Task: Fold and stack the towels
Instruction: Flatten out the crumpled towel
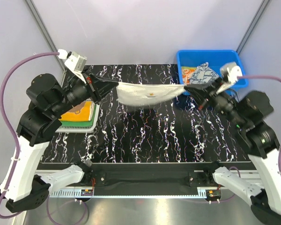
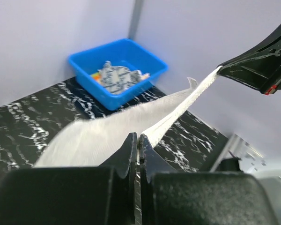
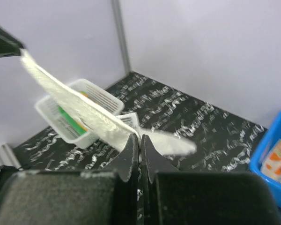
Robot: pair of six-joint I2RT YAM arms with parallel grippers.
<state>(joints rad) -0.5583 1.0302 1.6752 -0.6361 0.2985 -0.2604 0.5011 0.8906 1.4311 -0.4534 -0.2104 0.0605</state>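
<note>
A white towel (image 1: 147, 94) with a small orange mark hangs stretched in the air above the table, between my two grippers. My left gripper (image 1: 117, 85) is shut on its left corner, and my right gripper (image 1: 185, 88) is shut on its right corner. From the left wrist the towel (image 2: 122, 129) runs away from my left gripper (image 2: 138, 137) to the far right gripper (image 2: 221, 68). In the right wrist view the towel (image 3: 79, 108) leads from my right gripper (image 3: 140, 138) up to the left. More towels (image 1: 200, 73), a navy-and-white one on top, lie in the blue bin (image 1: 232, 57).
A white basket (image 1: 94, 116) at the left of the table holds folded orange-yellow and green cloths (image 1: 79, 114). The black marbled table (image 1: 150, 136) lies under the hanging towel. Grey walls and frame posts close in the back.
</note>
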